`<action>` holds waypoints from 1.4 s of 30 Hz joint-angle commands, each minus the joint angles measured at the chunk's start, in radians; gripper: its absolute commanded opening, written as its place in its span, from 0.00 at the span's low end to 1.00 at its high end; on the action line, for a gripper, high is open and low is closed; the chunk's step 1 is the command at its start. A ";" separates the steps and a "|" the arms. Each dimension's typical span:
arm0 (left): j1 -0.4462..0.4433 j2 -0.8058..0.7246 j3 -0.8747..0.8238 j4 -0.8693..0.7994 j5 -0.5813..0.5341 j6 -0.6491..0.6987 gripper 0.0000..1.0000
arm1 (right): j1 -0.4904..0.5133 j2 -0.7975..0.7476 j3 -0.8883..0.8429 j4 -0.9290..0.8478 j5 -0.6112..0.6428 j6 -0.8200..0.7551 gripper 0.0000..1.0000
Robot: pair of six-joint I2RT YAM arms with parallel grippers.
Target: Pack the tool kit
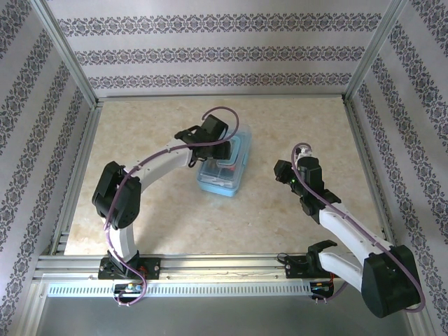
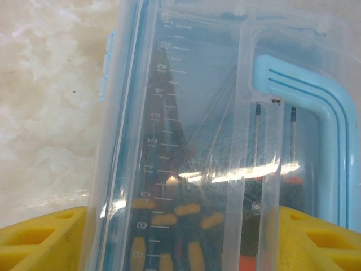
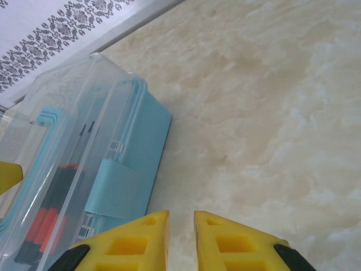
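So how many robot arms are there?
2. The left arm reaches over the box; the right arm is to the box's right, not touching it.

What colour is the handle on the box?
The handle is light blue, clearest in the left wrist view.

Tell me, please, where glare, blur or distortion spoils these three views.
Left wrist: a white glare streak crosses the clear lid, and the table beside it looks bleached; the left fingers at the bottom corners are soft. Right wrist: evenly lit and sharp on the tool box and table, no strong glare. Top external: flat, even light; the side walls splay outward from the wide lens.
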 commanded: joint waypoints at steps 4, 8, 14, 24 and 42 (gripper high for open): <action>-0.094 0.050 -0.074 0.098 0.017 -0.232 0.66 | -0.001 -0.036 -0.038 0.080 0.033 0.010 0.22; -0.094 0.034 -0.056 0.083 -0.019 -0.237 0.73 | -0.002 -0.034 -0.044 0.087 0.037 0.027 0.29; -0.085 0.005 0.009 0.014 0.004 -0.162 0.90 | -0.003 -0.011 -0.045 0.091 0.048 0.030 0.37; -0.070 -0.173 0.014 -0.048 -0.013 0.004 1.00 | -0.003 -0.017 -0.043 0.082 0.065 0.023 0.57; -0.071 -1.036 -0.742 0.006 -0.311 0.028 1.00 | 0.128 0.045 -0.002 0.085 0.242 -0.043 0.98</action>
